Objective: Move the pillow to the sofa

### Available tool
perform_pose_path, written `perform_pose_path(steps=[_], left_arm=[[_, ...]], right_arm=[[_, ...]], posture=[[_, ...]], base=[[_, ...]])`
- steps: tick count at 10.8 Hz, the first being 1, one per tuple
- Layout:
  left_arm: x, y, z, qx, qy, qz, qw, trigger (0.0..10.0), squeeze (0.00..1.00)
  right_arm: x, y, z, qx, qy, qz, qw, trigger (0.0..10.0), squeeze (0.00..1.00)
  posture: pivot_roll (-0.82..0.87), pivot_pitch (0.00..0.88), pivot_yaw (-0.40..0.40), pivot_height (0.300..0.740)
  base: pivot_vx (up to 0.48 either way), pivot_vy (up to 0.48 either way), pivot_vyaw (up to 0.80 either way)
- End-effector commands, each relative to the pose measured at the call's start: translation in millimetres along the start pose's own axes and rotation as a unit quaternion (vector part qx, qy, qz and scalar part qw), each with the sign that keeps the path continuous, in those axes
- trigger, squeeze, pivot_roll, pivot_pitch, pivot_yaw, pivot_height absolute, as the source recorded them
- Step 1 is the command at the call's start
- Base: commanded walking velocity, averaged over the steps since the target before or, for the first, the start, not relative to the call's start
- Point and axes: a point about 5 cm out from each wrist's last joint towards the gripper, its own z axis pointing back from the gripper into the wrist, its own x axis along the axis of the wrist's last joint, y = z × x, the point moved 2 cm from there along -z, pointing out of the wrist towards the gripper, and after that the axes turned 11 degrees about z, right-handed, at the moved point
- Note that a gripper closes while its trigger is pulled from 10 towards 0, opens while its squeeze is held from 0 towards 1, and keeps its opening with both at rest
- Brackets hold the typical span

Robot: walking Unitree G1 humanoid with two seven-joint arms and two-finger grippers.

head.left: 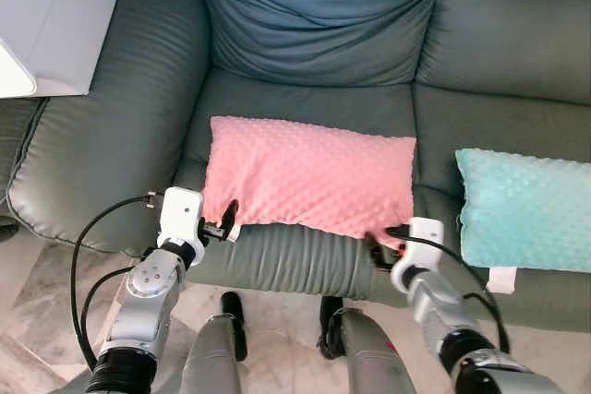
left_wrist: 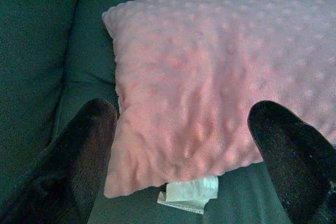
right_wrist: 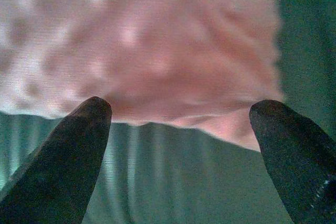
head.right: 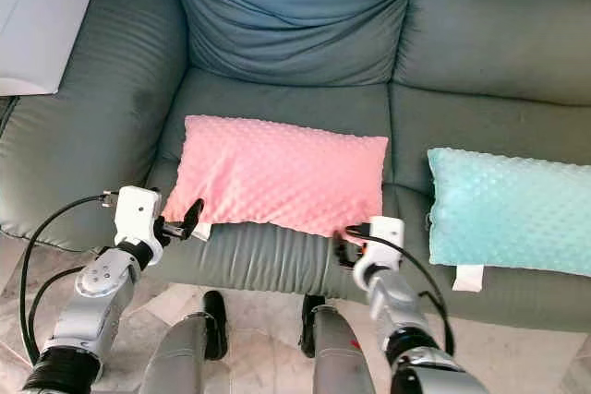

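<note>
– While the pink pillow (head.left: 309,175) lies mid-frame on the sofa (head.left: 120,126) seat, what sits around it?
– A teal pillow (head.left: 526,209) at right; a white object (head.left: 51,20) upper left.
– How does the pink one look?
– Bumpy fabric, a white tag (left_wrist: 189,195) at its lower-left corner.
– The claws?
– Left claw (head.left: 226,220) and right claw (head.left: 377,244) are both spread, released, at its front corners.

A turquoise dotted cushion (head.left: 524,210) is seen lying on the right-hand seat. A white object (head.left: 51,20) is noted beside the left armrest.
</note>
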Motion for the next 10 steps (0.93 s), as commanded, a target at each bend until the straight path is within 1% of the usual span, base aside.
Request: perform_pose_path(steps=[1, 3, 4, 5, 6, 7, 8, 9, 10], left_arm=[[-9, 2.6, 6.1, 0.005, 0.018, -0.006, 1.0, 10.0, 0.0], [-8, 4.3, 6.3, 0.007, 0.018, -0.009, 1.0, 10.0, 0.0], [-8, 5.1, 6.2, 0.009, 0.018, -0.01, 1.0, 10.0, 0.0], [-8, 5.2, 6.1, 0.009, 0.018, -0.01, 1.0, 10.0, 0.0], [-7, 5.4, 6.3, 0.011, 0.018, -0.011, 1.0, 10.0, 0.0], [-7, 5.5, 6.5, 0.011, 0.017, -0.012, 1.0, 10.0, 0.0], [-7, 5.7, 6.5, 0.012, 0.017, -0.012, 1.0, 10.0, 0.0], [-7, 5.5, 6.4, 0.013, 0.017, -0.012, 1.0, 10.0, 0.0], [-7, 5.6, 6.3, 0.013, 0.017, -0.011, 1.0, 10.0, 0.0]], right_arm=[[-22, -3.6, 7.4, -0.013, 0.031, 0.0, 0.999, 10.0, 0.0], [-16, -8.3, 6.3, -0.023, 0.024, 0.013, 0.999, 10.0, 0.0], [-13, -12.3, 5.8, -0.033, 0.022, 0.028, 0.999, 10.0, 0.0], [-12, -14.7, 5.9, -0.038, 0.021, 0.032, 0.999, 10.0, 0.0], [-9, -16.2, 5.1, -0.039, 0.016, 0.025, 0.999, 10.0, 0.0], [-6, -8.7, 2.7, -0.024, 0.009, 0.008, 1.0, 10.0, 0.0], [-6, -2.7, 1.6, -0.015, 0.011, 0.002, 1.0, 10.0, 0.0], [-7, 5.7, 0.6, -0.008, 0.013, -0.004, 1.0, 10.0, 0.0], [-14, 15.5, 1.4, -0.002, 0.026, -0.004, 1.0, 10.0, 0.0]], posture=[[-0.01, 0.447, 0.037, 0.74], [0.0, 0.447, 0.041, 0.74], [0.0, 0.446, 0.042, 0.74], [0.0, 0.446, 0.042, 0.74], [0.0, 0.446, 0.041, 0.74], [0.0, 0.447, 0.039, 0.74], [0.0, 0.447, 0.038, 0.74], [0.0, 0.448, 0.035, 0.74], [-0.01, 0.448, 0.033, 0.74]], base=[[0.0, 0.0, 0.0], [0.0, 0.0, 0.0], [0.0, 0.0, 0.0], [0.0, 0.0, 0.0], [0.0, 0.0, 0.0], [0.0, 0.0, 0.0], [0.0, 0.0, 0.0], [0.0, 0.0, 0.0], [0.0, 0.0, 0.0]])
